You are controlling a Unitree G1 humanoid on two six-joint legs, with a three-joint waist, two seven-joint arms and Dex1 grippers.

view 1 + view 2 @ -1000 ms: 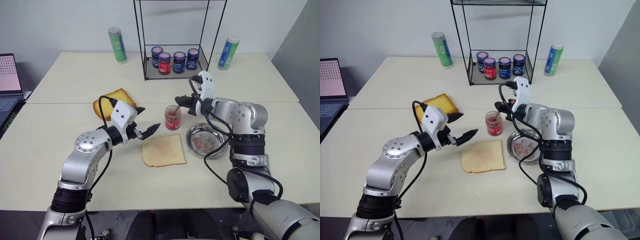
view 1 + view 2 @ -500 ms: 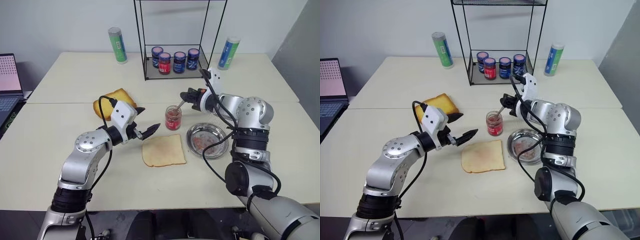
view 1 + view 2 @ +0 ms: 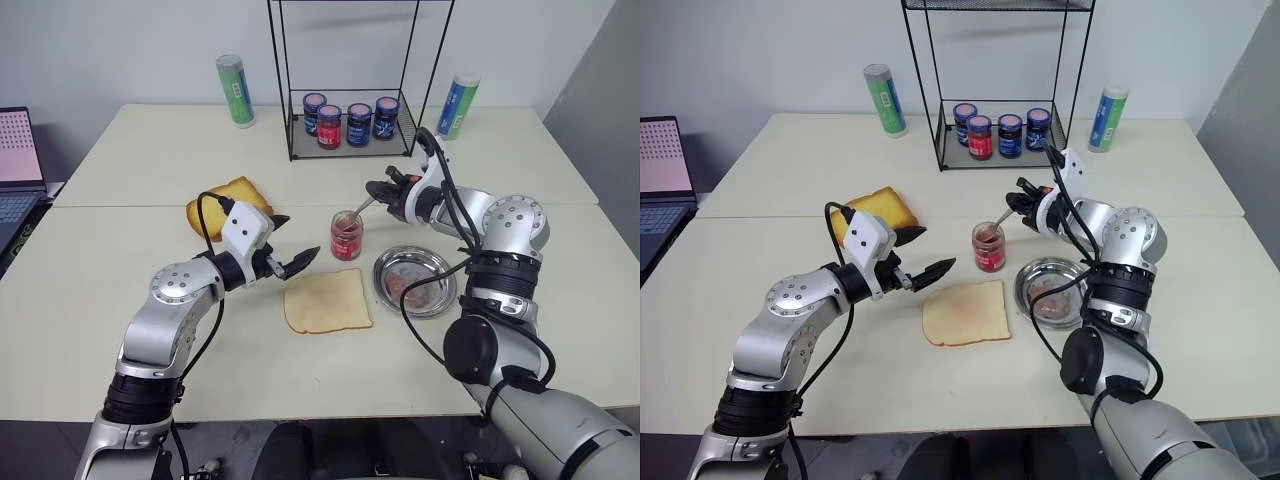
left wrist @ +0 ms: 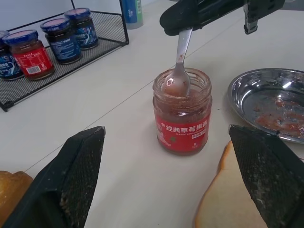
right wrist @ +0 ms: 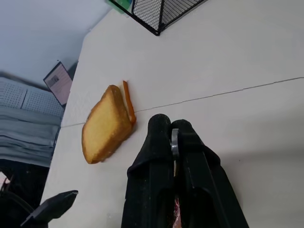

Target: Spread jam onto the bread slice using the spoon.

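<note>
One open jam jar (image 3: 346,235) stands at the centre of the frame, red label facing the left arm, with the jam (image 4: 182,112) reaching most of the way up the glass; one spoon (image 4: 179,66) leans in it, bowl in the jar's mouth above the spread, handle rising up and to the right into the right gripper (image 3: 375,191), whose two black fingers are pinched tight on the handle's end; the left gripper (image 3: 293,244) hangs left of the jar with its jaws spread wide, holding nothing; one bread slice (image 3: 326,300) lies flat just below the jar, lower centre of the frame, faintly pink in the middle; one steel dish (image 3: 414,281), smeared with red, sits just right of the slice; one thick golden toast chunk (image 3: 226,206) lies at centre left; four capped jars (image 3: 349,119) line the floor of a black wire rack (image 3: 345,80) at upper centre; two tall cans, a green one (image 3: 236,91) and a blue-green one (image 3: 456,106), flank the rack; the surface is two pale cream tables (image 3: 120,310) pushed together, a seam between them; one laptop (image 3: 17,170) sits at the left edge; a plain white wall behind.
</note>
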